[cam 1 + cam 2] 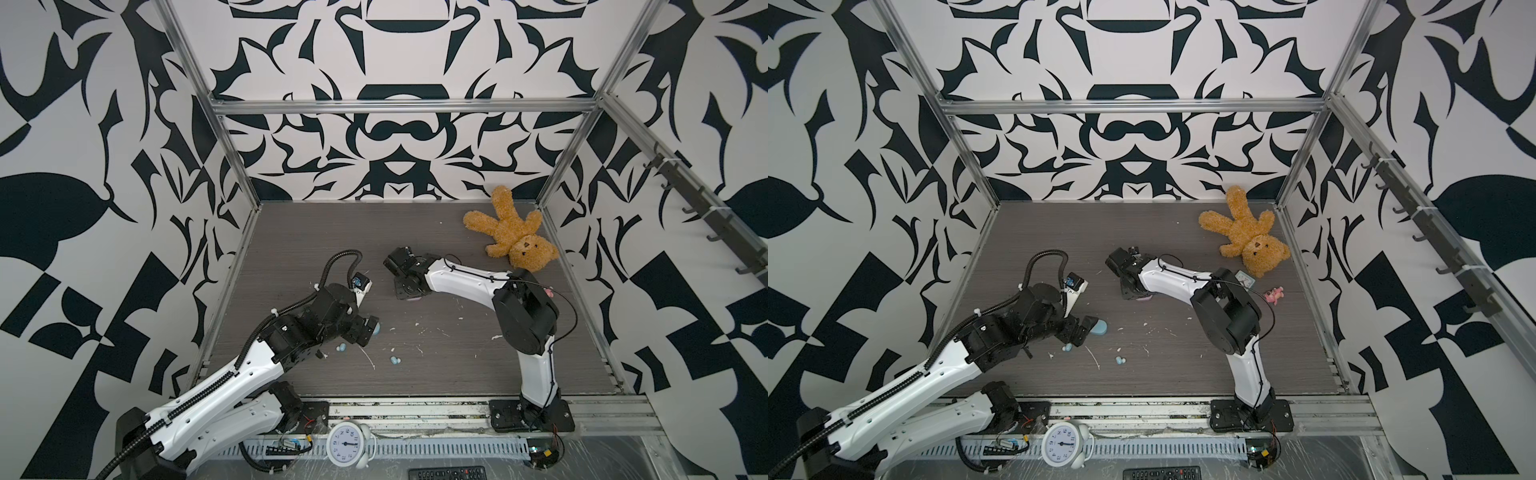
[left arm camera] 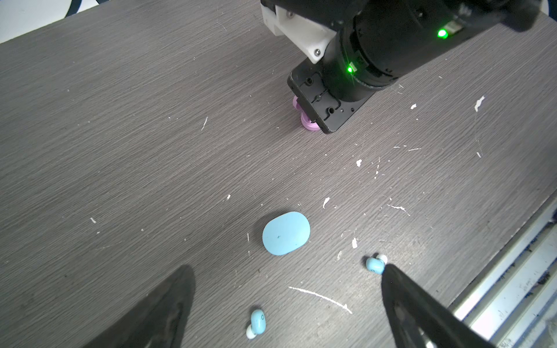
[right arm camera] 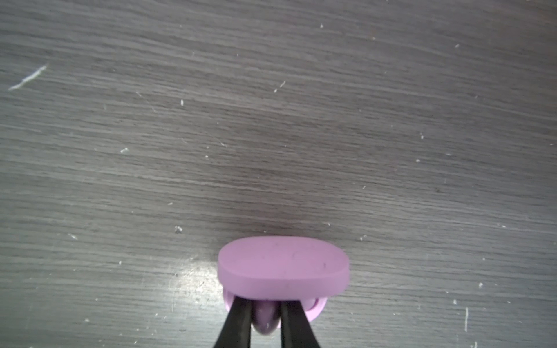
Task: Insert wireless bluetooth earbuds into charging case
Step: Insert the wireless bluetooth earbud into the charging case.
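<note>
My right gripper [image 3: 265, 305] is shut on a pink earbud [image 3: 265, 321] and holds it at the base of the pink charging case [image 3: 283, 266], whose lid stands open above my fingers. In a top view this case [image 1: 1144, 297] peeks out under the right gripper [image 1: 1133, 293]. A closed blue case [image 2: 285, 233] lies on the table just ahead of my open left gripper [image 2: 286, 268]. One blue earbud [image 2: 257, 323] lies on the table below its fingers. Another blue earbud [image 2: 375, 264] lies well below the tip of one finger [image 2: 416, 307]. Both blue earbuds [image 1: 344, 347] [image 1: 394, 360] show from above.
A brown teddy bear [image 1: 511, 232] lies at the back right, with a small pink toy [image 1: 1276, 294] and a card [image 1: 1245, 279] near it. White scraps [image 2: 321, 296] litter the dark wood table [image 2: 120, 135]. A metal rail [image 2: 512, 286] edges the front, with a clock [image 1: 344, 444] beyond it.
</note>
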